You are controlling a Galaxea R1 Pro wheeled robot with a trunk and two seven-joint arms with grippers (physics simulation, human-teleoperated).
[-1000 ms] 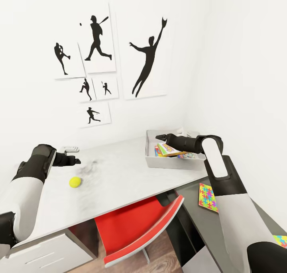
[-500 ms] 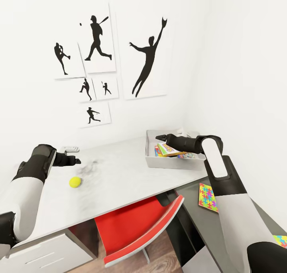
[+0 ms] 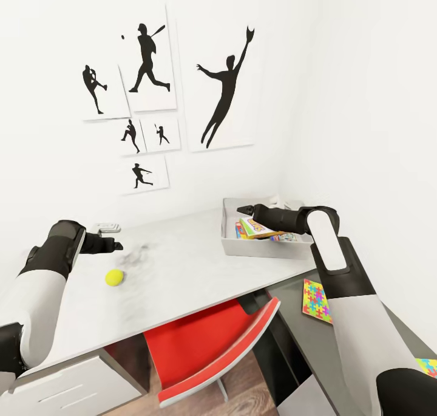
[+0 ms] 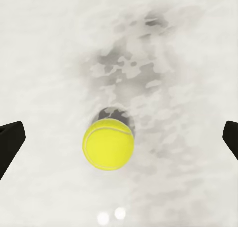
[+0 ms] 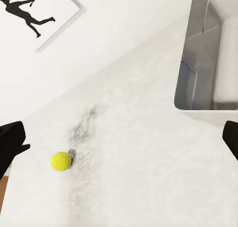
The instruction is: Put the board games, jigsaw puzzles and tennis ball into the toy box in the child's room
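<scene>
The tennis ball (image 3: 114,277) lies on the light grey top of the table (image 3: 194,264), below and just in front of my left gripper (image 3: 115,244). In the left wrist view the tennis ball (image 4: 108,144) sits between the spread fingertips (image 4: 10,142), and that gripper (image 4: 119,140) is open and empty. My right gripper (image 3: 243,209) hovers over the near left corner of the toy box (image 3: 267,247), open with nothing in it. A board game (image 3: 258,228) and other coloured boxes lie inside. One jigsaw puzzle (image 3: 317,300) rests on the dark grey top; a second jigsaw puzzle (image 3: 428,366) peeks in at the right edge.
A red chair (image 3: 212,343) is tucked under the table's front edge. A small grey object (image 3: 108,227) lies behind my left gripper. Baseball silhouette posters (image 3: 145,57) hang on the white wall. The right wrist view takes in the ball (image 5: 61,161) and the toy box's corner (image 5: 208,63).
</scene>
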